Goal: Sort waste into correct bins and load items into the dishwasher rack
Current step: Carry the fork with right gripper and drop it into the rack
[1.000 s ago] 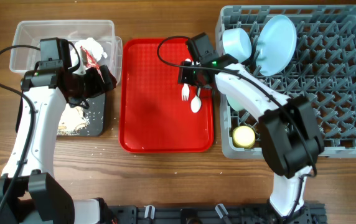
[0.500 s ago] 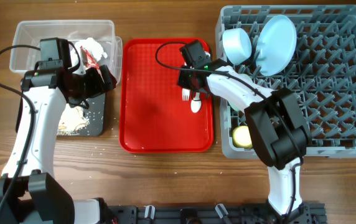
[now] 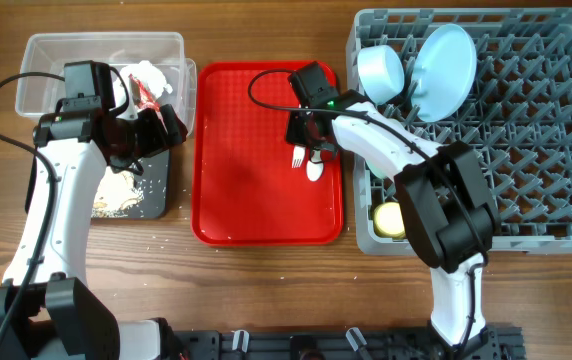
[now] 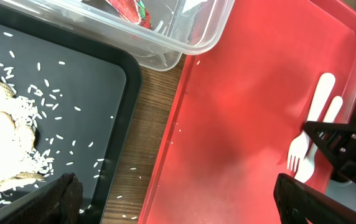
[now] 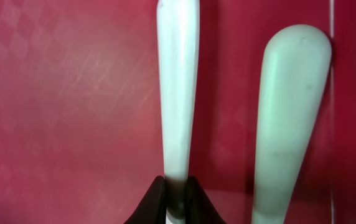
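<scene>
Right hand pinching the white fork handle on red tray, left hand spread wide

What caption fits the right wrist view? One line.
Right gripper at one of two white utensil handles lying on the red tray.

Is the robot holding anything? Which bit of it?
The right gripper has its jaws pinched on the white plastic fork, by its handle. The left gripper is open, holding nothing.

White fork and spoon lie side by side on red tray — plate, bowl, cup in grey rack — wrapper in clear tub.
</scene>
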